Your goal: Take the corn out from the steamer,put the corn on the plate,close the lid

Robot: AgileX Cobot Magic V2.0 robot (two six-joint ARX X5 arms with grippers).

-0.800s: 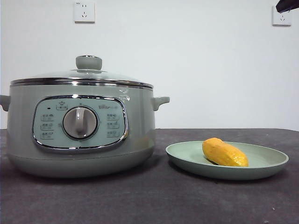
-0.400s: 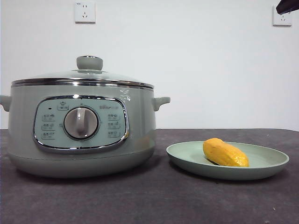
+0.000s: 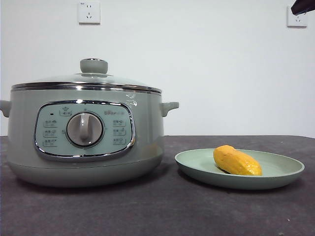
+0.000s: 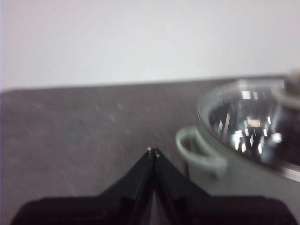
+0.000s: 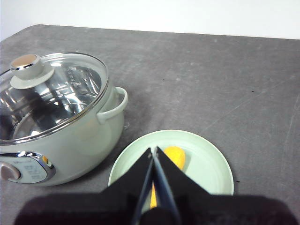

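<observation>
The corn (image 3: 236, 161) lies on the pale green plate (image 3: 285, 169) at the right; it also shows in the right wrist view (image 5: 175, 155) on the plate (image 5: 206, 159). The sage-green steamer (image 3: 83, 132) stands at the left with its glass lid (image 3: 93, 73) sitting on it; both show in the right wrist view, steamer (image 5: 93, 136) and lid (image 5: 47, 93). My right gripper (image 5: 153, 150) is shut and empty, high above the plate; a black tip (image 3: 301, 6) shows at the top right corner. My left gripper (image 4: 153, 151) is shut and empty beside the steamer's side handle (image 4: 199, 152).
The dark grey table (image 3: 162, 206) runs under both things. Two wall sockets (image 3: 89, 12) sit on the white wall behind.
</observation>
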